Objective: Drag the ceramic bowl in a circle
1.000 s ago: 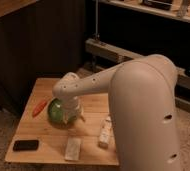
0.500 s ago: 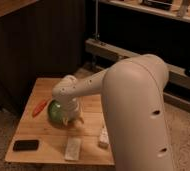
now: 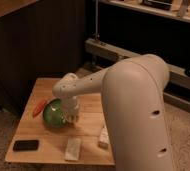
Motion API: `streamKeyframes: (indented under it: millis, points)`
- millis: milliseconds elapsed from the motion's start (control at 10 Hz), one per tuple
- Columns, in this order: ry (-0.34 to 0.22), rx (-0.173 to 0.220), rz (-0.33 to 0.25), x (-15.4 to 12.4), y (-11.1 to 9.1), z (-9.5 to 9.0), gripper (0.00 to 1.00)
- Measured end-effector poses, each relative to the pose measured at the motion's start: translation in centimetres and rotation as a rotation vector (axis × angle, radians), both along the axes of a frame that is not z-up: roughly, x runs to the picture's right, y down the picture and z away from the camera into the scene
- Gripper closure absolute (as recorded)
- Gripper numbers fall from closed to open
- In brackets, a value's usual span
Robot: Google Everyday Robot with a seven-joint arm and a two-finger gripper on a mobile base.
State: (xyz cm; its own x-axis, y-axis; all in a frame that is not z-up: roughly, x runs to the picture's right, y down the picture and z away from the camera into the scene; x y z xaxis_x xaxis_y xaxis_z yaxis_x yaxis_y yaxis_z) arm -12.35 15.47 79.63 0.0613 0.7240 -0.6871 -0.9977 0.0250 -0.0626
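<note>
The ceramic bowl (image 3: pixel 53 114) is round and glossy green and sits on the left middle of the small wooden table (image 3: pixel 90 102). My gripper (image 3: pixel 69 116) reaches down from the white arm (image 3: pixel 123 85) to the bowl's right rim and touches it. An orange carrot (image 3: pixel 39 107) lies just left of the bowl, against its edge.
A black phone (image 3: pixel 26 145) lies at the table's front left corner. A pale flat packet (image 3: pixel 73 148) and a small white box (image 3: pixel 104 137) lie near the front edge. Dark cabinets and a low shelf stand behind the table. Carpet surrounds it.
The bowl and my gripper have shifted slightly left and toward the carrot. My arm has swung a little with them.
</note>
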Motion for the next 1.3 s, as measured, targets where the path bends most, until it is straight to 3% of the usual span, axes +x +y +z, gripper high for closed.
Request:
streamKeyframes:
  millis: [200,400,600,900,1100,1300]
  points:
    - [-0.038,0.022,0.032,-0.4,-3.8,-2.6,0.25]
    - [-0.056,0.041,0.055,-0.4,-6.5,-4.4,0.20]
    - [-0.090,0.057,0.060,-0.4,-8.3,-5.0,0.20]
    - [-0.174,0.103,0.030,0.0,-8.7,-2.4,0.20]
    - [-0.235,0.138,-0.005,1.2,-7.6,2.1,0.20]
    - [-0.282,0.156,-0.033,1.2,-6.4,5.2,0.20]
